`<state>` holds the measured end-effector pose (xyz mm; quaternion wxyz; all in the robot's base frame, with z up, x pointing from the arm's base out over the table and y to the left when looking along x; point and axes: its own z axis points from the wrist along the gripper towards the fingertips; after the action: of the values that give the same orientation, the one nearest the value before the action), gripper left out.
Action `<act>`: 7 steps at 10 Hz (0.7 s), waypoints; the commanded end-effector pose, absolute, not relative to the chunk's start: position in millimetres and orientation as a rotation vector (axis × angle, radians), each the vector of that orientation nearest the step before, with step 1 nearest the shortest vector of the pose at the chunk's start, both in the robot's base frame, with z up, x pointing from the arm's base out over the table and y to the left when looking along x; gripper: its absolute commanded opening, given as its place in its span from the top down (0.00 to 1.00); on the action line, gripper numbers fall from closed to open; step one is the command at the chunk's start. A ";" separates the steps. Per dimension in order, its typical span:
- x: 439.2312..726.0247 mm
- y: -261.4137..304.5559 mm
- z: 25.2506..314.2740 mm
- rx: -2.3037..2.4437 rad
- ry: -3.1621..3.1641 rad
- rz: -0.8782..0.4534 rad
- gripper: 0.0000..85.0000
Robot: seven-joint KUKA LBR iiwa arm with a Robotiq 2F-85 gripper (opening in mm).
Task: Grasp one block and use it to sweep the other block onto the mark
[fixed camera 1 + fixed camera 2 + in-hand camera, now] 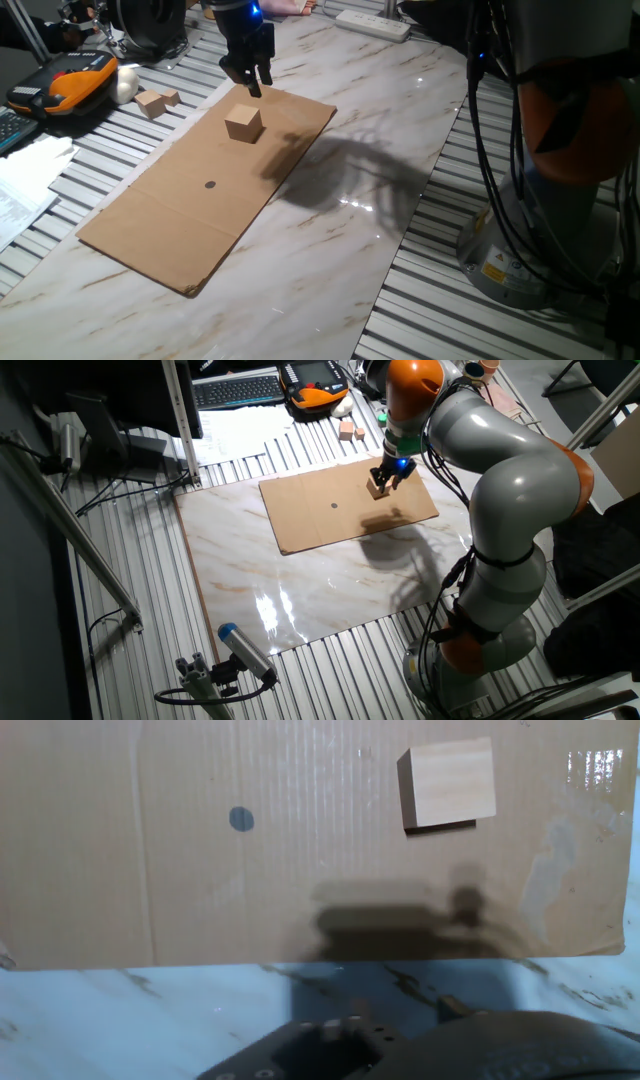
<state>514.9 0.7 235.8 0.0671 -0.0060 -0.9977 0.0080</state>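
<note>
The other block, a pale tan wooden cube (243,123) (378,490) (447,782), rests on a brown cardboard sheet (180,230) near its far end. The mark, a small dark dot (210,184) (334,504) (241,819), lies on the cardboard roughly a hand's width from the cube. My gripper (255,88) (386,477) hangs well above and to the arm's side of the cube, not touching it. I see nothing between its fingers, and they are about half open. In the hand view only the dark hand body shows at the bottom.
Two smaller tan wooden pieces (150,103) (171,98) lie on the slatted table left of the cardboard. An orange and black device (70,80), a white power strip (372,24) and a keyboard (238,390) line the far side. The arm's base (560,200) stands at the right.
</note>
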 end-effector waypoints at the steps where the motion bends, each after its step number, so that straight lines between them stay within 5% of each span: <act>1: 514.9 0.8 235.8 -0.016 -3.009 0.024 1.00; 7: 514.9 0.8 235.8 -0.002 -3.007 0.025 1.00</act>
<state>514.9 0.9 235.8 0.0668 -0.0012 -0.9977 0.0083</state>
